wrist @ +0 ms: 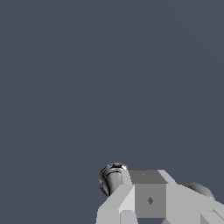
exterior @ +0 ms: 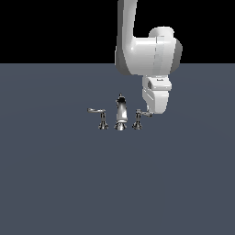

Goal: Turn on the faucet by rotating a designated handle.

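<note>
My arm hangs over the dark bench (exterior: 55, 183), its gripper (exterior: 153, 110) low at the outer tip of the handle (exterior: 143, 114), which sits at the exterior view's right of the faucet (exterior: 120, 114). I cannot tell whether the jaws are apart or together, since neither view shows the fingers clearly. I judge this the contact step; next, push the lever sideways about its post.

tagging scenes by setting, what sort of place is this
Probably a bare simulated test scene, not a real kitchen or bathroom: a flat grey floor under a black void, a lone chrome faucet with no sink, and a white robot arm beside it.
</note>
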